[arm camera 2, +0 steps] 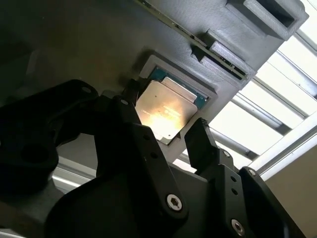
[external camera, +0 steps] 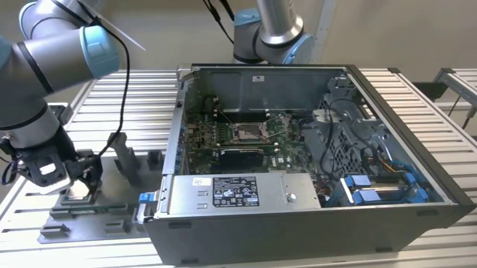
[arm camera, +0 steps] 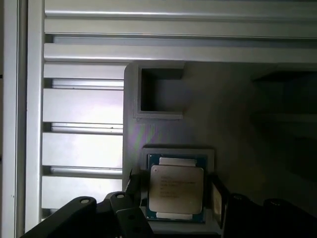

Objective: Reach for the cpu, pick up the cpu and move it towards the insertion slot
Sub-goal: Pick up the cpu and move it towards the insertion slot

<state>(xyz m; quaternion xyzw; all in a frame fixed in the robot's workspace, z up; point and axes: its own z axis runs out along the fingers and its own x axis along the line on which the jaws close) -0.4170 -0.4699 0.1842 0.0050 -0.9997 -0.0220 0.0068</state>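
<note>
The cpu [arm camera 2: 167,103] is a thin square chip with a pale silver face. It lies flat in a shallow nest of the grey fixture plate [arm camera: 163,134], which rests on the table at the exterior view's left. My gripper [arm camera 2: 164,110] hangs just over it, open, with one black finger [arm camera 2: 130,96] on each side of the chip and a small gap to its edges, as the first wrist view of the cpu [arm camera: 176,189] also shows. The insertion slot [external camera: 249,132] is the silver-framed socket on the green board inside the open computer case [external camera: 298,223].
Grey plastic blocks [external camera: 125,159] stand upright on the fixture plate close to the gripper [external camera: 80,187]. An empty square pocket [arm camera: 161,94] sits in the plate beside the cpu nest. The case's tall wall [external camera: 176,139] stands between fixture and socket. A second arm [external camera: 272,30] rises behind the case.
</note>
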